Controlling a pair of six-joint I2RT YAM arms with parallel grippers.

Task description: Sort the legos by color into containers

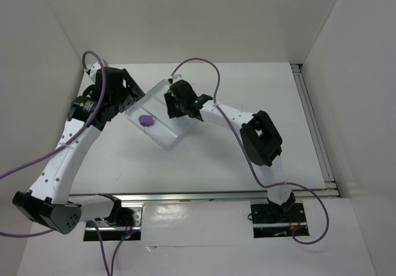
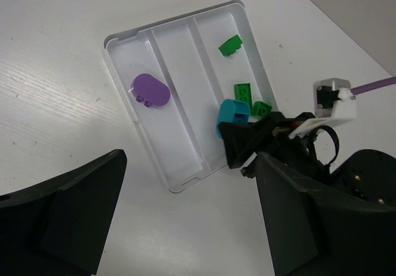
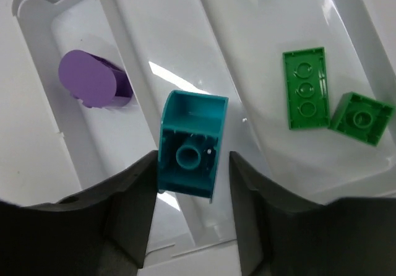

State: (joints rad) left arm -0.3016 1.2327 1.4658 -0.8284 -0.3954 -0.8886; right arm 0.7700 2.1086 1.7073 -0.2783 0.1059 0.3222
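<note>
Holding the cyan brick (image 3: 189,143): right gripper (image 3: 190,168) is closed down to brick width, one finger on each side face, with the brick's hollow underside turned to the wrist camera. The brick is over the white tray (image 3: 37,4), roughly above the middle compartment near one short end (left wrist view puts it closer to the divider next to the green lane; can't tell which is right, or whether it touches the floor).

Purple piece (image 3: 93,78) lies flat in the outer compartment on one side. Three green bricks (image 3: 305,89) lie in the outer compartment on the other side. Two are just beside each other close to the gripper, the third is further along and apart from them.

Left gripper (image 2: 189,164) is spread wide with nothing between its fingers (image 2: 62,220). It touches nothing and hangs over the table (image 2: 49,72) just off the tray's short end.

Top view shows the tray lying skewed on the table, with the left gripper beside its left corner and the right one over its far part.
</note>
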